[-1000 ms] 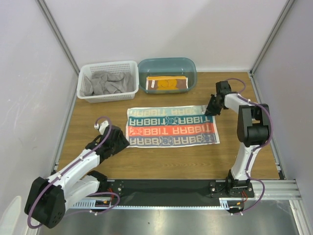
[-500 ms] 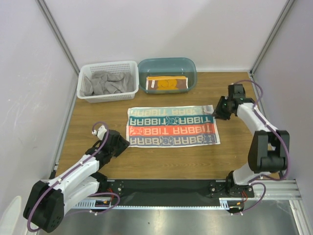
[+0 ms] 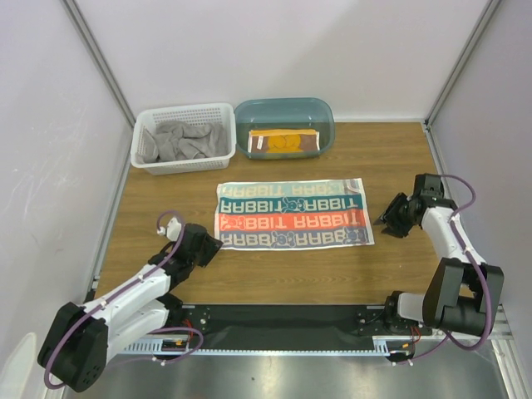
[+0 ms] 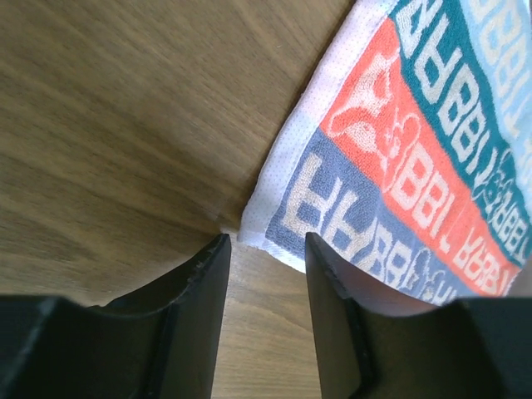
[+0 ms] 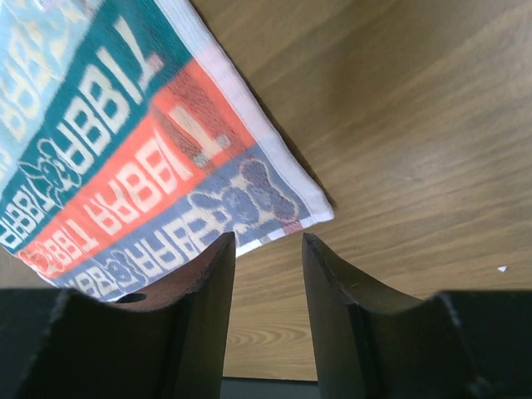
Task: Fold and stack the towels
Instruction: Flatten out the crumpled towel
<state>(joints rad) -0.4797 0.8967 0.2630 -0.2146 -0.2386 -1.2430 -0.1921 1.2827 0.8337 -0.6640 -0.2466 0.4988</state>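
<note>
Left hand (image 4: 266,245) and right hand (image 5: 266,243), half-open and empty, flank the printed towel (image 3: 291,216); basket (image 3: 183,109) and tub (image 3: 284,101) lie beyond.

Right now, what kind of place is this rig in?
Probably a lab test cell: plain white panel walls on aluminium frame posts box in a wood-grain table, and two robot arms bolted to a black base rail flank a flat striped lettered cloth towel.
</note>
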